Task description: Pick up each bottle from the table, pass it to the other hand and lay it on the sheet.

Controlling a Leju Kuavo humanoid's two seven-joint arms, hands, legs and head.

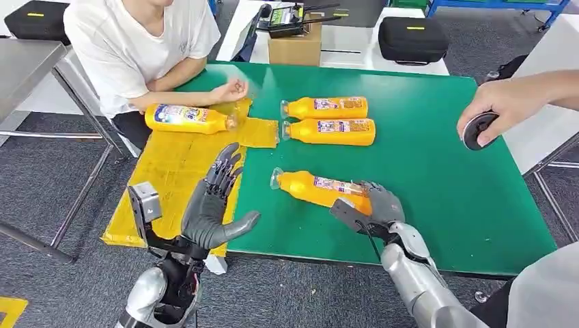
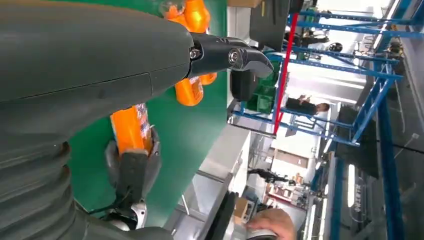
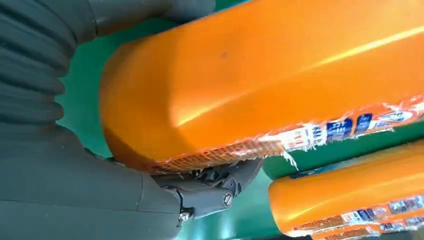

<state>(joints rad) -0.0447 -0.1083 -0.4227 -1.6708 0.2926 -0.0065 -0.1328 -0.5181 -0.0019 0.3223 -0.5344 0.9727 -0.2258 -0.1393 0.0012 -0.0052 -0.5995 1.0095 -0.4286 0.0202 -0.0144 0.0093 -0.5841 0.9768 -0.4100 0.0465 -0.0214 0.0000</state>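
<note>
a green counter point(image 1: 444, 205) seen from above, with a yellow sheet point(image 1: 171, 171) draped over its left edge. at the far left a seated person point(image 1: 136, 41) in a white shirt rests a forearm at the sheet's far edge. one orange bottle point(image 1: 188, 118) lies on its side on the sheet, near that arm. closer to the camera, the robot's left hand point(image 1: 215, 205) hovers over the sheet's right edge, fingers spread and upright, holding nothing. open green surface lies between it and the next bottle. near the counter's front edge, a held bottle point(image 1: 317, 189) lies on its side, cap pointing left; the right hand point(image 1: 379, 205) grips its base, fingers wrapped around it. beyond it, well apart, a far bottle point(image 1: 326, 107) and a second bottle point(image 1: 331, 131) lie side by side, parallel and nearly touching, caps left. the counter's right half is bare green. at the right edge another person's hand point(image 1: 502, 102) holds a small dark device point(image 1: 476, 130) over the counter's edge.
</note>
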